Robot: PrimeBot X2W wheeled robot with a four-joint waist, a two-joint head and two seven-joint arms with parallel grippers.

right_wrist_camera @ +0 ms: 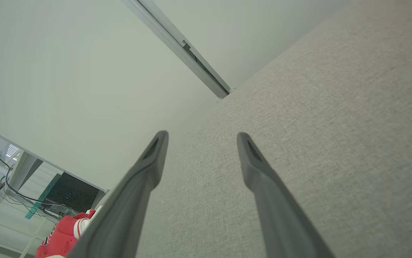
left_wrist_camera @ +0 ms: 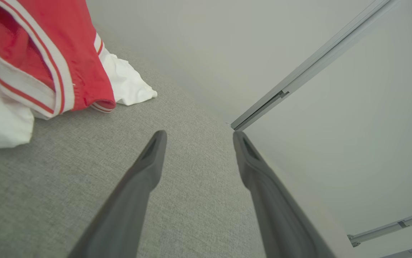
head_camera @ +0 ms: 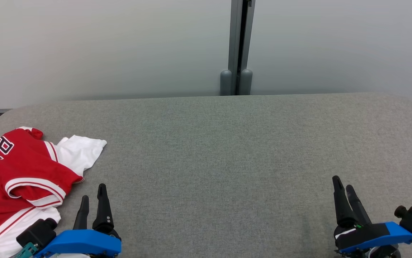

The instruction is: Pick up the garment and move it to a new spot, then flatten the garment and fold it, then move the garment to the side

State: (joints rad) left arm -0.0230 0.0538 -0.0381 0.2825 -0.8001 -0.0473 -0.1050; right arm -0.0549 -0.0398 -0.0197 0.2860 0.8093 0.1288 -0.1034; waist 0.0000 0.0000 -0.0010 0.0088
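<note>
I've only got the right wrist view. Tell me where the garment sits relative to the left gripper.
Observer: In the head view, the garment lies crumpled at the gray table's left end, just left of the left gripper.
Operator: Report whether they touch.
Observer: No. The left wrist view shows bare gray cloth between the open fingers and the garment.
Operator: Describe the nearest edge.
Observer: It's a red hem with white stripes, and white fabric beyond it.
</note>
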